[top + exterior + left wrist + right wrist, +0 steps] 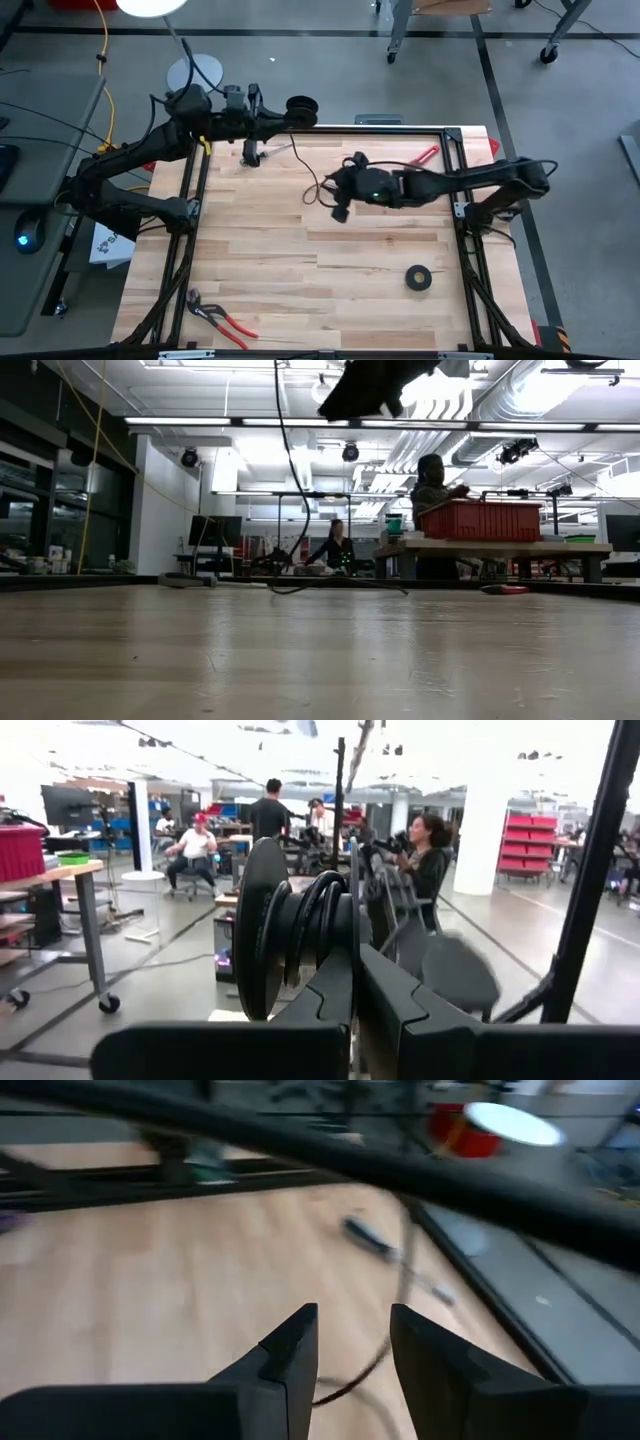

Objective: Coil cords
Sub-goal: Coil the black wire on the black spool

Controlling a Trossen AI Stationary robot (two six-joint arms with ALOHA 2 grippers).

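Raised over the desk (300, 250), right claw (338, 212) parted, gripping nothing, with the thin black cord (312, 178) trailing just beside and beneath. Far off at the back edge, left claw (283, 117) clenched against a black spool (301, 108).

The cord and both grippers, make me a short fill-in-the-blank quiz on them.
1. The left gripper is shut on a black ____.
2. The right gripper hangs over the table with its fingers ____.
3. The thin cord is coloured ____.
4. The red-handled pliers lie on the table's ____ side.

Missing words: spool; apart; black; left
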